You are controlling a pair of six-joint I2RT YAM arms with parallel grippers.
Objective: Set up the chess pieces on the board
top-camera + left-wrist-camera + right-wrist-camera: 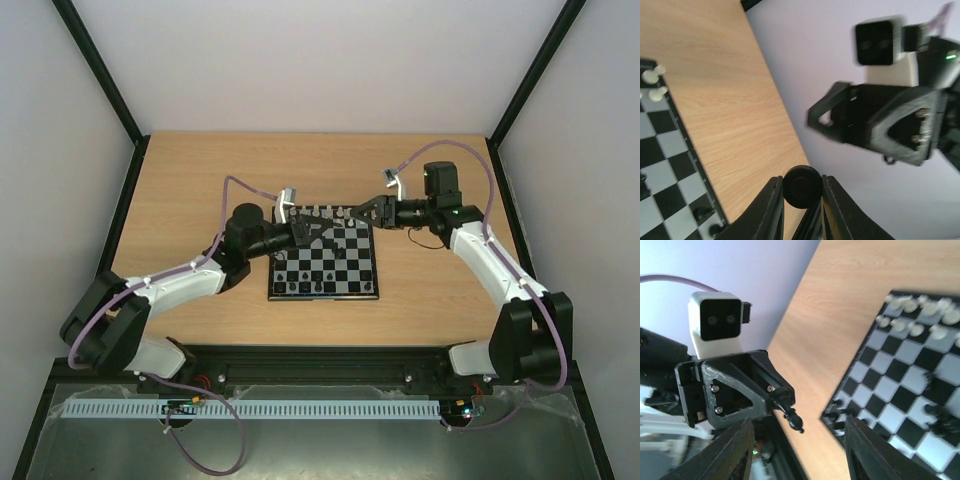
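Overhead view, close wrist views share board (345, 268)

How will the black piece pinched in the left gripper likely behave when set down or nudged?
The black piece looks slim above a small round base, so it probably tips easily. It seems rigid and light: the left gripper pinches it at the very tips. Toppled on the board, it would likely roll.

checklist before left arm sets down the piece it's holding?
1. Left tool shut on small black chess piece: ok.
2. Right tool open and empty: ok.
3. Tools not touching each other: ok, though close.
4. Black-and-grey checkered chessboard flat on wooden table: ok.
5. Target square free: cannot tell.
6. Piece upright in grip: cannot tell.
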